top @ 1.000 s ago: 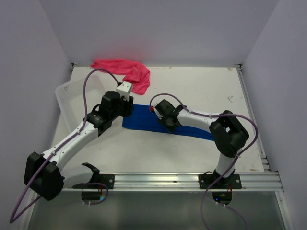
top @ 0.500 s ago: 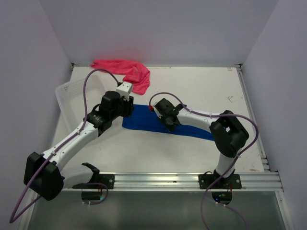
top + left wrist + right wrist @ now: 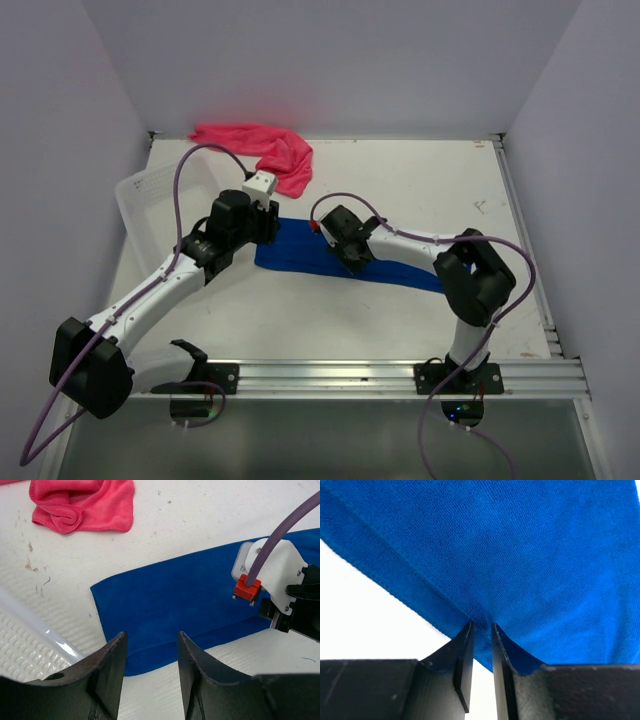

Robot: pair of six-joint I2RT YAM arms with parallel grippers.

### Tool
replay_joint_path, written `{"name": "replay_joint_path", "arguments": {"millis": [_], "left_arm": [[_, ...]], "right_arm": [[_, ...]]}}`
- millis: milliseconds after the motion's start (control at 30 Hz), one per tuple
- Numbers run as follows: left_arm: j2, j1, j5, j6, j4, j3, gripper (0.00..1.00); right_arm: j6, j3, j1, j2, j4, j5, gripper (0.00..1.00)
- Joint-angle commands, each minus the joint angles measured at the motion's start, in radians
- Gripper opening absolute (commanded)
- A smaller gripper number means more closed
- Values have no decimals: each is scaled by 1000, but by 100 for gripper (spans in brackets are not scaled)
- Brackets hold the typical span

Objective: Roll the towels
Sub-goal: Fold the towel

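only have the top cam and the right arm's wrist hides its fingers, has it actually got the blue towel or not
Observer: Looks like it. In the right wrist view the right gripper is nearly closed on an edge of the blue towel, with the cloth puckering at the tips.
Operator: and the left one, holding anything
Observer: No. The left gripper is open above the blue towel's left end, with nothing between its fingers.
Operator: pink one rolled at all
Observer: Only one edge of the pink towel is curled over; the rest lies bunched.
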Motion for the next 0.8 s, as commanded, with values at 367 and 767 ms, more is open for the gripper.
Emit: {"name": "replay_joint_path", "arguments": {"millis": [367, 767], "left_arm": [[-25, -2, 19, 15, 26, 1, 48], [-28, -2, 23, 15, 24, 1, 48]], "right_arm": [[12, 38, 3, -2, -13, -6, 14], [2, 78, 2, -42, -79, -42, 12]]}}
